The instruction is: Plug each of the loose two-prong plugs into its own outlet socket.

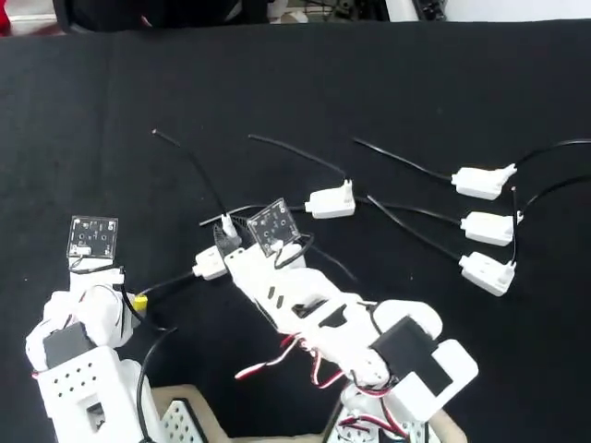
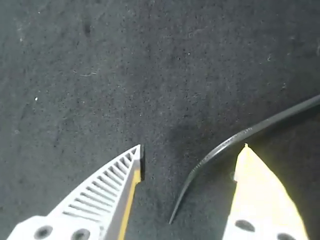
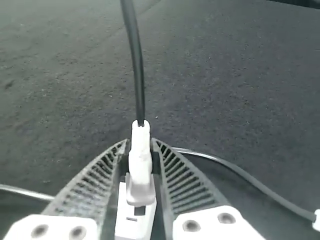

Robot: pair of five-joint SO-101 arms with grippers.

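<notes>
1. At counter (image 1: 369, 83) centre: right gripper (image 3: 139, 142) clamped on plug (image 3: 140, 172), cord (image 3: 132, 60) running away from it.
2. Left gripper (image 2: 192, 146) wide, over counter at left; loose cord end (image 2: 210, 160) lies between its fingers.

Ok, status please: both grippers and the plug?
Right gripper shut on white plug, its black cord leading away. Left gripper open above the black cloth. Loose cord end lies between its fingers.

The table (image 1: 416, 83) is covered by a black cloth (image 2: 150, 60), on which pale lint specks (image 2: 36, 99) are scattered. Beyond its far edge, a white surface (image 1: 517, 9) is seen at the right corner and dark clutter (image 1: 138, 11) toward the left. A tan board (image 1: 217, 411) is laid at the near edge.
</notes>
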